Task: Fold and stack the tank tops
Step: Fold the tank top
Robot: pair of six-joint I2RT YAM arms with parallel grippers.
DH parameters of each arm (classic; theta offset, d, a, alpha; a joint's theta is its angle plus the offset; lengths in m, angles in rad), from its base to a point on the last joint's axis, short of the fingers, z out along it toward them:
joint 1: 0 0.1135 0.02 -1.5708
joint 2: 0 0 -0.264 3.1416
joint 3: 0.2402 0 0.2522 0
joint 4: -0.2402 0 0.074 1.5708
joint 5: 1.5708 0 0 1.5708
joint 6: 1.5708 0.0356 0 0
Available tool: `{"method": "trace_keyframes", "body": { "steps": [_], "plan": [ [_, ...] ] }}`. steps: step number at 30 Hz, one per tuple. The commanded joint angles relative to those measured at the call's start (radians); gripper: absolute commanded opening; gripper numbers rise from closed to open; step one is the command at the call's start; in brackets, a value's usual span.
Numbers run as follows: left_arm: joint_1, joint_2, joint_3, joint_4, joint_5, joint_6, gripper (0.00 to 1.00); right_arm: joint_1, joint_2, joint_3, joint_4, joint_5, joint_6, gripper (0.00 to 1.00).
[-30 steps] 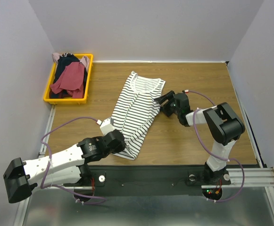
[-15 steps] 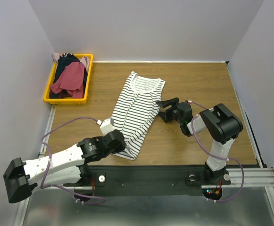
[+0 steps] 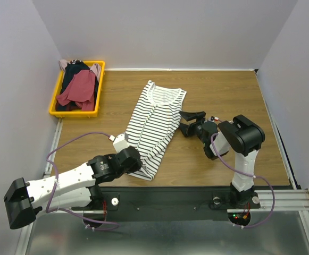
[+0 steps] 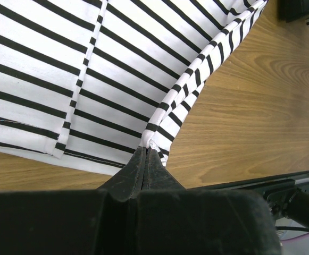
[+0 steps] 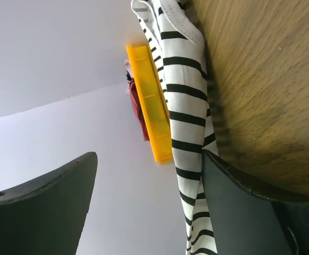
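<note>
striped top [image 3: 157, 125]: flat mid-counter [image 3: 223, 87], neck far | left jaws: pinched tight on its near hem | right jaws: spread wide, empty, low just beside its right edge | advice: likely best to bite both layers at that edge, then lift both ends level to fold
</note>
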Motion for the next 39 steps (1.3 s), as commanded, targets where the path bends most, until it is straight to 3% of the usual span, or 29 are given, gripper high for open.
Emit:
{"method": "trace_keyframes", "body": {
  "steps": [1,31,39],
  "plan": [
    [0.005,-0.007,-0.016,-0.002,-0.016,0.005,0.0,0.008,0.041,-0.037,0.121,0.014,0.073,0.84],
    [0.006,0.001,-0.004,0.021,0.039,0.061,0.0,-0.03,0.069,0.04,0.138,0.203,0.078,0.84],
    [-0.003,0.024,-0.002,0.047,0.057,0.077,0.0,-0.029,0.109,0.093,0.137,0.197,0.069,0.77]
  ]
}}
